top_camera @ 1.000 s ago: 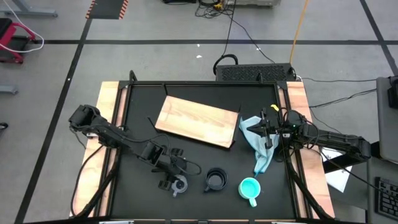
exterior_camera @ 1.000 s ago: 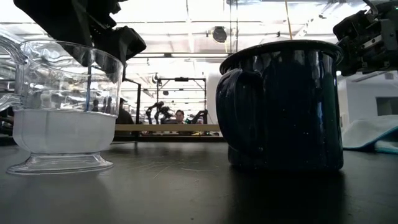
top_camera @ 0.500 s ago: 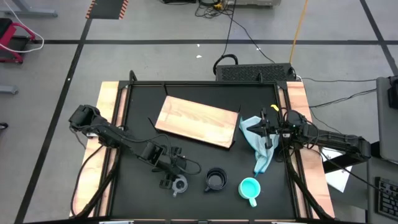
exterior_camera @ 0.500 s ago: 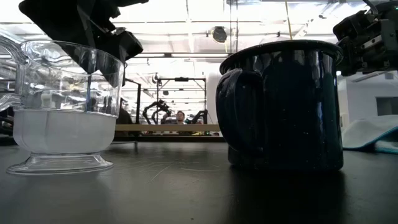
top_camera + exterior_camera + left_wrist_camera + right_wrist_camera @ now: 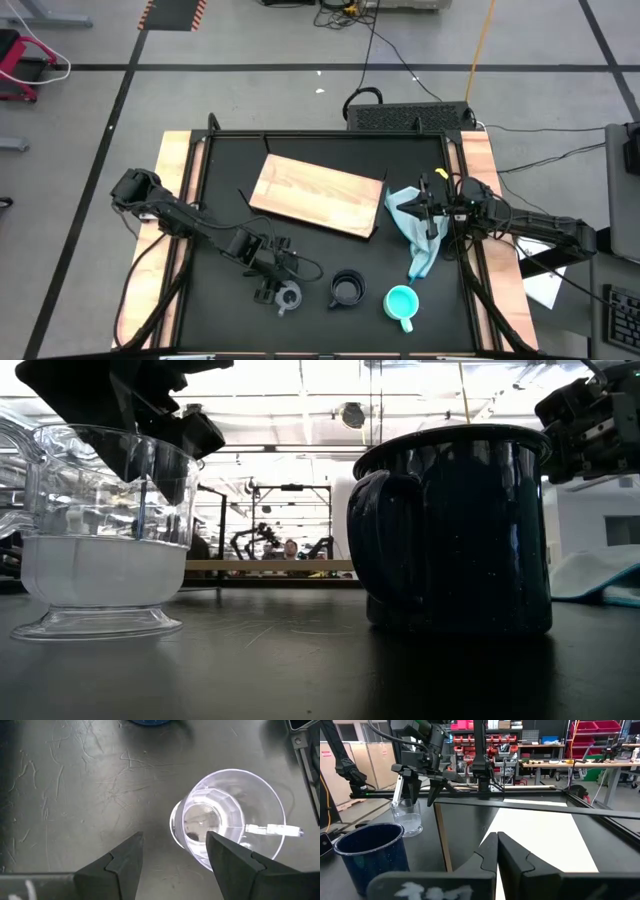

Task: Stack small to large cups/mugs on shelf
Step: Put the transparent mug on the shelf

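The small clear glass cup [image 5: 288, 296] stands on its foot on the black tabletop near the front; it also shows in the left wrist view [image 5: 240, 805] and the low view [image 5: 100, 530]. My left gripper [image 5: 172, 837] is open at it, with one finger [image 5: 220, 852] over the cup's mouth and the other [image 5: 127, 857] outside its wall. The black mug [image 5: 347, 289] and the turquoise mug [image 5: 401, 303] stand to the cup's right. The wooden board [image 5: 318, 195] lies flat farther back. My right gripper [image 5: 497, 837] is shut and empty above the pale blue cloth [image 5: 415, 235].
The pale blue cloth lies crumpled at the table's right side, beside the board's right end. Pale wooden rails [image 5: 176, 200] run along the left and right edges. Bare tabletop [image 5: 230, 330] lies in front of and to the left of the glass cup.
My left gripper has gone down at the glass cup, still open; in the low view its fingers now reach lower against the cup's wall than before. The cup, both mugs and my right arm have kept still.
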Tool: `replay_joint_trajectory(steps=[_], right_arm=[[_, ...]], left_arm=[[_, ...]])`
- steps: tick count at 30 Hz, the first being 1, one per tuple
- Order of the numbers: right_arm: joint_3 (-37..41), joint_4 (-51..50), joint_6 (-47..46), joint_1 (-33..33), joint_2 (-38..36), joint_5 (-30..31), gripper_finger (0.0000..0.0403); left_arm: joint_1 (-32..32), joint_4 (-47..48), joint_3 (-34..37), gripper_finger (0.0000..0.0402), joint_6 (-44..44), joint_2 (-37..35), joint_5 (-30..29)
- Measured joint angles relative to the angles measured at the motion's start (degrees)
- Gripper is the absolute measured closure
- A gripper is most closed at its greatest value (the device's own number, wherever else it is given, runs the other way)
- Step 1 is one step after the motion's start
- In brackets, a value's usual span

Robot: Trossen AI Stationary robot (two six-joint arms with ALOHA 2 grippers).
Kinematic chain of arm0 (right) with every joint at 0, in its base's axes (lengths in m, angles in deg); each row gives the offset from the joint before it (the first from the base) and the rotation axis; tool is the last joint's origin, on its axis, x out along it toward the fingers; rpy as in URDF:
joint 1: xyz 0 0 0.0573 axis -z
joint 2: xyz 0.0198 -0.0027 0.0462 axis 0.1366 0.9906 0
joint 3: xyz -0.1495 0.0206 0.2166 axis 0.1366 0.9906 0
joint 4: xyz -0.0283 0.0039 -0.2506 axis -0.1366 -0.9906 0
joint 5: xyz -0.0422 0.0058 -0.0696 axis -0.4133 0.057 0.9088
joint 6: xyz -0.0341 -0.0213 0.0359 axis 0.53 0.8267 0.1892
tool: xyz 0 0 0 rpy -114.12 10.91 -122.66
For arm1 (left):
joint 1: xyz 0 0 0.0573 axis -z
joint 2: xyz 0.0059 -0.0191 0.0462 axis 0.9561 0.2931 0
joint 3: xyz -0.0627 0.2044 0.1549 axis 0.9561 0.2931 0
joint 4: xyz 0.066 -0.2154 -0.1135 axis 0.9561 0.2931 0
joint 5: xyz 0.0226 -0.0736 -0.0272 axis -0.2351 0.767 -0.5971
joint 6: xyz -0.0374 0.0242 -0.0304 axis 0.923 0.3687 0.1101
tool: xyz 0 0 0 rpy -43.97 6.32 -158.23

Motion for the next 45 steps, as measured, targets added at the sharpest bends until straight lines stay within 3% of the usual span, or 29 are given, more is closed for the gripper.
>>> replay_joint_trajectory(steps=[8,19,23,29,33,45], right_arm=[[-0.01,-0.11,0.00,0.02,0.02,0.02,0.0403],[0.00,-0.07,0.00,0.00,0.00,0.00,0.0403],[0.00,-0.09,0.00,0.00,0.00,0.00,0.0403],[-0.01,-0.09,0.00,-0.01,0.00,0.02,0.0403],[0.00,-0.09,0.00,0.01,0.00,0.01,0.0403],[0.01,-0.07,0.12,-0.01,0.01,0.02,0.0403]], left_arm=[[-0.06,-0.18,0.04,0.0191,-0.59,2.39,0.91],[-0.59,-1.79,0.09,0.0243,-2.89,5.03,2.12],[-0.63,-1.77,0.09,0.0285,-3.23,5.01,2.46],[-0.78,-1.79,0.09,0.0385,-5.99,5.01,2.88],[-1.24,-1.72,0.09,0.0393,-8.34,4.84,4.24],[-1.07,0.95,0.00,0.0399,-13.13,-9.41,-1.40]])
